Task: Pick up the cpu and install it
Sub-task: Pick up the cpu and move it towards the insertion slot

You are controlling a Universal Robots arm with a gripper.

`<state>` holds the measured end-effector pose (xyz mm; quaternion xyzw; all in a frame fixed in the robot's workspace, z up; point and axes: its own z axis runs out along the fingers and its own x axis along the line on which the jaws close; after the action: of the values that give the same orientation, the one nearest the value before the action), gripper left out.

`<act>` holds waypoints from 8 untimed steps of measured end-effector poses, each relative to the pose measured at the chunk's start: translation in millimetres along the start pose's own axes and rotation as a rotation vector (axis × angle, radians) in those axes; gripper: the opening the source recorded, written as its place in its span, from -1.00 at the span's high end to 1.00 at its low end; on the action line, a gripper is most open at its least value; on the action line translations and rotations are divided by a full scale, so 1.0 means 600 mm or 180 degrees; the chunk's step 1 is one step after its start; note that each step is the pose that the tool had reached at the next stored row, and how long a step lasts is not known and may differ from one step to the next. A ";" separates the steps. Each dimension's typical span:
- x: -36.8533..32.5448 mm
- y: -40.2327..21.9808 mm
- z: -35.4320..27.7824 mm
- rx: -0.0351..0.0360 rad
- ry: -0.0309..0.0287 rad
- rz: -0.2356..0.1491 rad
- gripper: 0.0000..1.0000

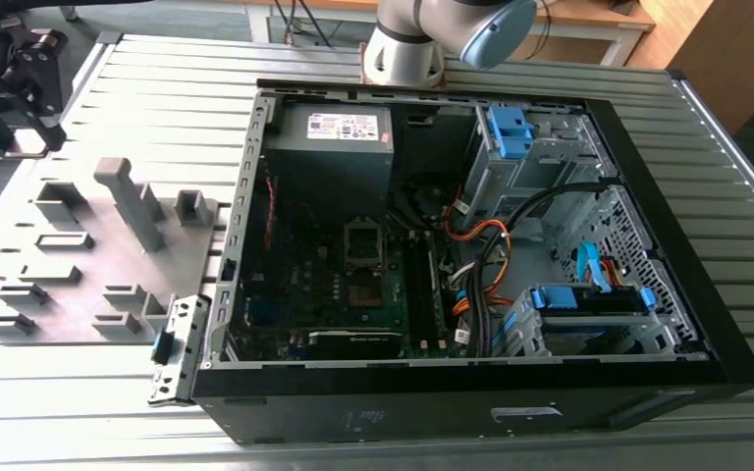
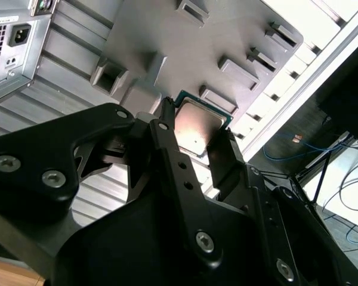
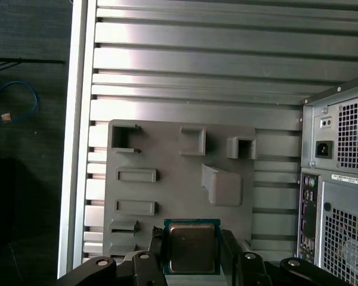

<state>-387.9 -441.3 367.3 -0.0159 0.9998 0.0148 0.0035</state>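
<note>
The cpu (image 2: 198, 126) (image 3: 192, 245), a thin square chip with a dull silver face and green rim, is clamped by its edges between my gripper's black fingers (image 2: 167, 149) in both wrist views. My gripper (image 2: 196, 134) (image 3: 192, 251) is partly open around it and holds it in the air over the grey tray (image 3: 179, 173) (image 2: 167, 36). In the exterior view the gripper (image 1: 26, 98) hangs at the far left, over the tray's (image 1: 76, 255) far end. The motherboard's metal-framed socket (image 1: 364, 241) lies inside the open computer case (image 1: 691, 324), well to the exterior view's right of the gripper.
The tray carries several raised grey blocks, one of them tall (image 1: 129, 201). The case's wall (image 1: 248, 196) rises between tray and motherboard. Cables (image 1: 482, 265) and blue drive brackets (image 1: 509, 123) crowd the case's right side. The arm's base (image 1: 410, 49) stands behind the case.
</note>
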 end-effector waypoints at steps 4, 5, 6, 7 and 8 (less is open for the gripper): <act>-0.008 0.000 0.000 0.0000 0.0000 0.0000 0.06; -0.011 0.000 0.000 0.0000 0.0000 0.0000 0.06; -0.014 0.000 0.000 0.0000 0.0000 0.0000 0.06; -0.017 -0.001 0.000 0.0000 0.0000 0.0000 0.06; -0.020 -0.001 0.000 0.0000 0.0000 0.0000 0.06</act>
<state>-375.8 -441.3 367.3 -0.0159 0.9998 0.0148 0.0035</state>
